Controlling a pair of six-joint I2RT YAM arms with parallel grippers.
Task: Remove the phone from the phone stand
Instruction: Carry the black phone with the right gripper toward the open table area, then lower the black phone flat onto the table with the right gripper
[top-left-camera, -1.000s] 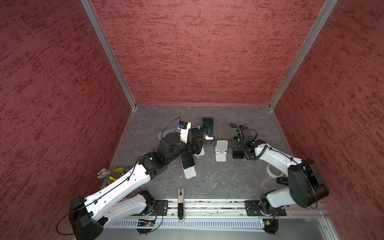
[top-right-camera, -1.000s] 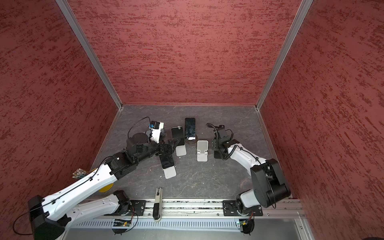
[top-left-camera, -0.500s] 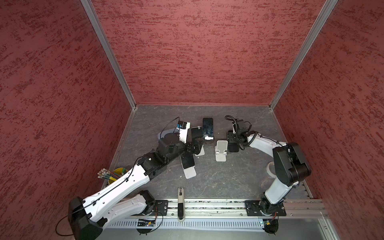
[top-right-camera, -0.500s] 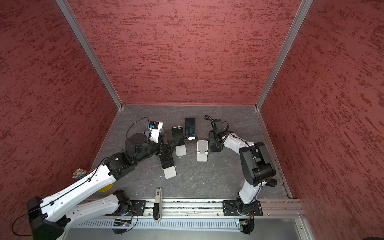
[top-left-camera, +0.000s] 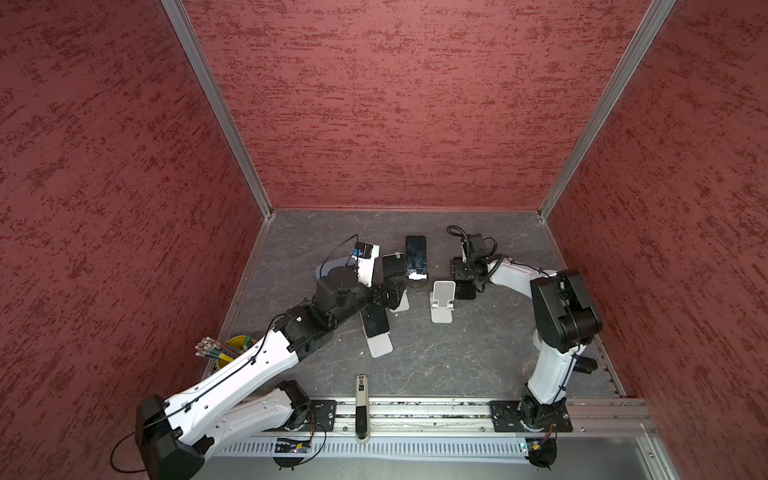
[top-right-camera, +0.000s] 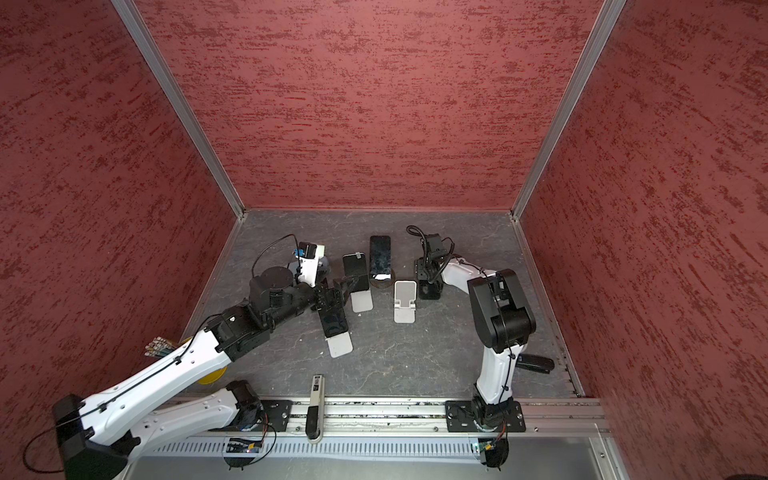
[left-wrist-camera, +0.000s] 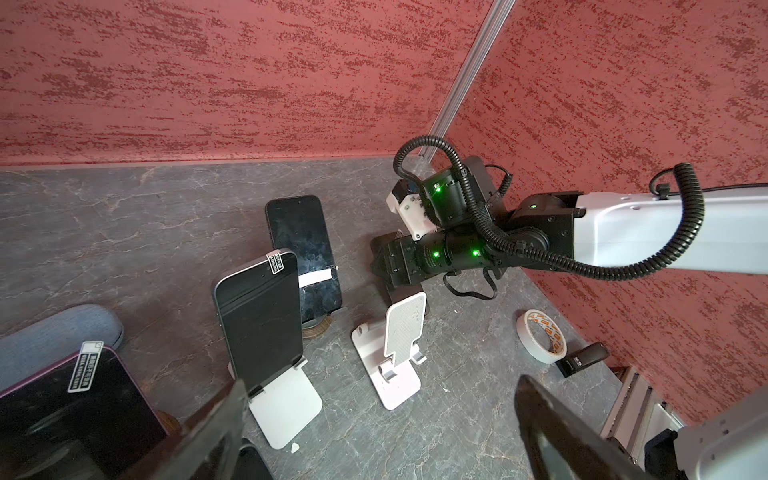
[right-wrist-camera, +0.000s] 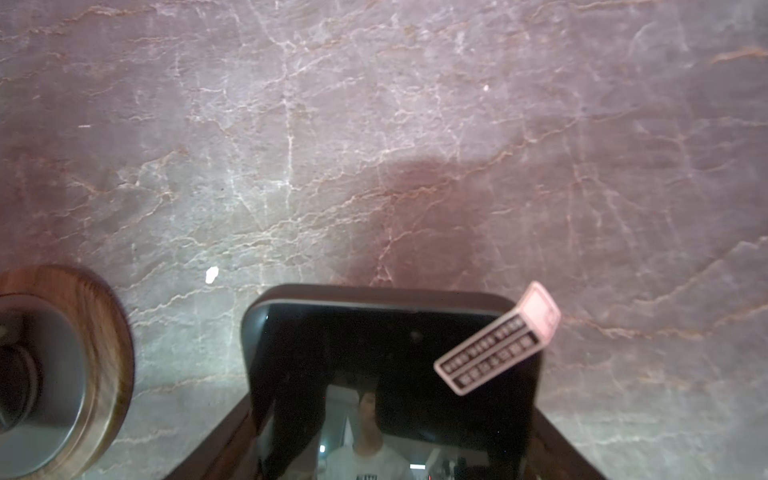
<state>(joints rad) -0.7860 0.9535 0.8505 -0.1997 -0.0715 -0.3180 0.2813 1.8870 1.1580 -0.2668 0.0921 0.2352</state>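
In right jaws, phone (right-wrist-camera: 374, 353) lengthwise, seemingly nose-down.

Both arms are white with black joints. The left arm (top-left-camera: 224, 390) has a thin black wire (top-left-camera: 253, 358) tied along its white shell with little bands. Right behind the left pincer (top-left-camera: 392, 293) sit a round black part (top-left-camera: 336, 276) and a white box (top-left-camera: 365, 259) with a blue bit. Its fingers (left-wrist-camera: 216, 428) are flat and dark. Behind the right pincer (left-wrist-camera: 399, 282), a curly black cable (left-wrist-camera: 478, 216) loops over the right arm (left-wrist-camera: 644, 224), and tiny green lights (left-wrist-camera: 435, 253) glow.
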